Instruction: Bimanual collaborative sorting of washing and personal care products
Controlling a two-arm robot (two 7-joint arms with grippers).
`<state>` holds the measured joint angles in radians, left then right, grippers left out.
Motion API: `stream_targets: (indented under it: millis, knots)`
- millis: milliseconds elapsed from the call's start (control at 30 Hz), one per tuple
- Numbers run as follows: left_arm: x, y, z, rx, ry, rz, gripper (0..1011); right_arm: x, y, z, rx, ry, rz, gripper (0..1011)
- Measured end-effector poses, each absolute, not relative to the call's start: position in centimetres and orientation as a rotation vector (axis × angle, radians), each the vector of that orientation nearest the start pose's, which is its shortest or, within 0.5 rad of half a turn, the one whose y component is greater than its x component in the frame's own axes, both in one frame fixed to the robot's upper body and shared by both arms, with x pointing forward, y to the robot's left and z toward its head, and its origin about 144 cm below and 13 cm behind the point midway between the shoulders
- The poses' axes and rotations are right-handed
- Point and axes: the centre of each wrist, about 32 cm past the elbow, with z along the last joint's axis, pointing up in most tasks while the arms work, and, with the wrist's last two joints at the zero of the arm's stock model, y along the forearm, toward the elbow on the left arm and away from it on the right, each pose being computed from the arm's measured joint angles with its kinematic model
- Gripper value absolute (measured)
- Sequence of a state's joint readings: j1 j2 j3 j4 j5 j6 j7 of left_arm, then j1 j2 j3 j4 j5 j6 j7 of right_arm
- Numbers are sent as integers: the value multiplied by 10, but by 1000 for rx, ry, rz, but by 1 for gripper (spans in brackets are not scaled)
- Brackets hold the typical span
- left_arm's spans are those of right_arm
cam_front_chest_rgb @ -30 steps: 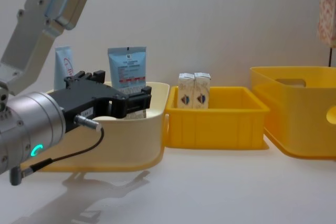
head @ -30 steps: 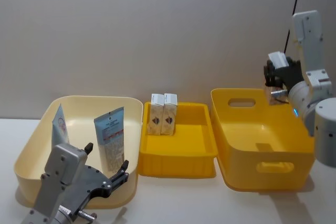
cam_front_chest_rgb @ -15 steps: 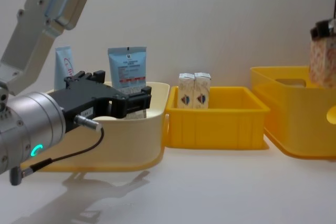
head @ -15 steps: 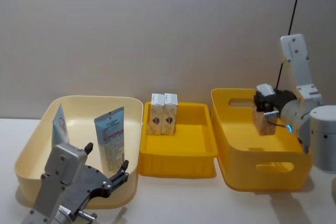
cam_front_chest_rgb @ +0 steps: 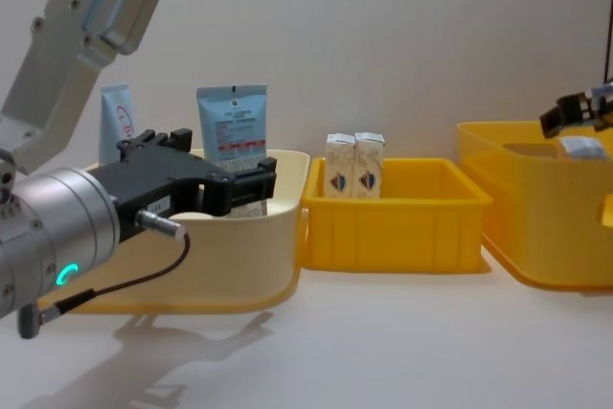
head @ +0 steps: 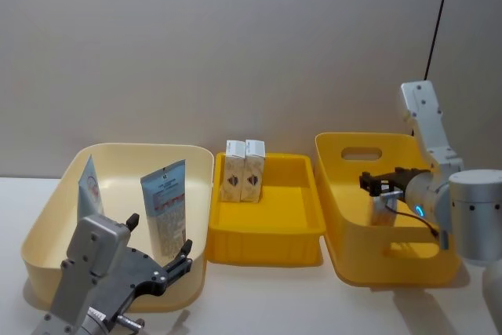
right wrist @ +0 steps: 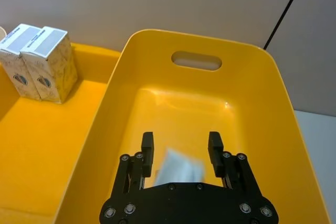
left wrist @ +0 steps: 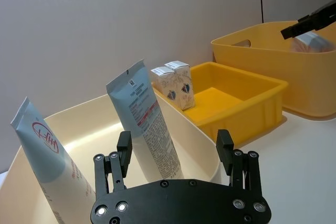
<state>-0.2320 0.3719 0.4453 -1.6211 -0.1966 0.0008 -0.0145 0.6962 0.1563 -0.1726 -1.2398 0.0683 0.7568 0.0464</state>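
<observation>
Two cream cartons stand side by side at the back of the low yellow tray. A light-blue pouch and a blue-white tube lean upright in the cream bin. Down inside the deep yellow bin, my right gripper is open. A third carton lies between and just below its fingers, with small gaps on both sides. At the cream bin's near wall my left gripper stands open and holds nothing, facing the pouch.
The three containers stand in a row on a white table: cream bin left, tray middle, deep bin right. A grey wall runs behind them. A black cable hangs at the far right. Bare table lies in front of the containers.
My right gripper came down from above the deep bin's back rim into the bin, carrying the carton. The carton now sits loose below the opened fingers. The left arm has not moved.
</observation>
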Motion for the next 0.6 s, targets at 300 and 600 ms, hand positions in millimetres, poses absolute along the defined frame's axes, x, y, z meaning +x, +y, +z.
stream_targets:
  millis: [300,600]
  knots:
    - [492,198,1203,48,-267,1127,1002,627,-238,1313,-468,229,-1459,854]
    - [492,198,1203,48,-267,1127,1002,624,-238,1314,-458,223,-1458,1001]
